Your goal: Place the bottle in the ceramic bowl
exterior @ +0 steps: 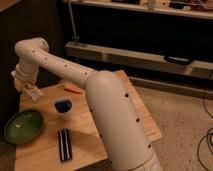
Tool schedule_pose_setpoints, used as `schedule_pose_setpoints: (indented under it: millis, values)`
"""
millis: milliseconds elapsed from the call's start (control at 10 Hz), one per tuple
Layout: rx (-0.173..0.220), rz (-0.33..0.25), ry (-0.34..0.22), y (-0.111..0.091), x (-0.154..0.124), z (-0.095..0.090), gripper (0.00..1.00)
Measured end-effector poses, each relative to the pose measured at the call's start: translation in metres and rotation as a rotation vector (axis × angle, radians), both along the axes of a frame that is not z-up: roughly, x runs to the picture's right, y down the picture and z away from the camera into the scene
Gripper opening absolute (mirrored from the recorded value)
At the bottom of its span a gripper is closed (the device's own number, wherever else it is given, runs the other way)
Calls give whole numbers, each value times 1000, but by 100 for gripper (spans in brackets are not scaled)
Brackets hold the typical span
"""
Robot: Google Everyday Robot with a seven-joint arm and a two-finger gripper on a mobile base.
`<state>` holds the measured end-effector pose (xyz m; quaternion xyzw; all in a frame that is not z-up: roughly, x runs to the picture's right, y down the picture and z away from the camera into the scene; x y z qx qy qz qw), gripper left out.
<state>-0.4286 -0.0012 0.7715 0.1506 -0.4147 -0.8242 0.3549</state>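
So the gripper (31, 91) is up near the tabletop's (95, 131) far left corner with its jaws shut on the bottle (34, 94), and I'd bring it over the ceramic bowl (23, 126) center and get low before letting go so it doesn't bounce out.

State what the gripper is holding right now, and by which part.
The gripper hangs over the table's far left corner, beyond the ceramic bowl. A pale object, likely the bottle, shows at its tip; where it is gripped cannot be told.
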Motion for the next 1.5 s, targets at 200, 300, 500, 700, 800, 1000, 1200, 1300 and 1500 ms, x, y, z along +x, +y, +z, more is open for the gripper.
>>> schedule_pose_setpoints:
  millis: [200, 300, 500, 700, 800, 1000, 1200, 1300, 1500]
  values:
    - [15, -48, -42, 26, -7, 21, 0]
    - [19, -63, -58, 30, -8, 23, 0]
    - [23, -125, -117, 38, -12, 13, 0]
    - [11, -185, -171, 46, -20, -7, 0]
    - [-3, -208, -197, 51, -24, -13, 0]
    - [-40, -222, -217, 55, -24, -16, 10]
    - [-92, -233, -248, 63, -30, -20, 34]
    - [-113, -235, -259, 65, -31, -20, 43]
    - [-140, -246, -274, 71, -35, -23, 64]
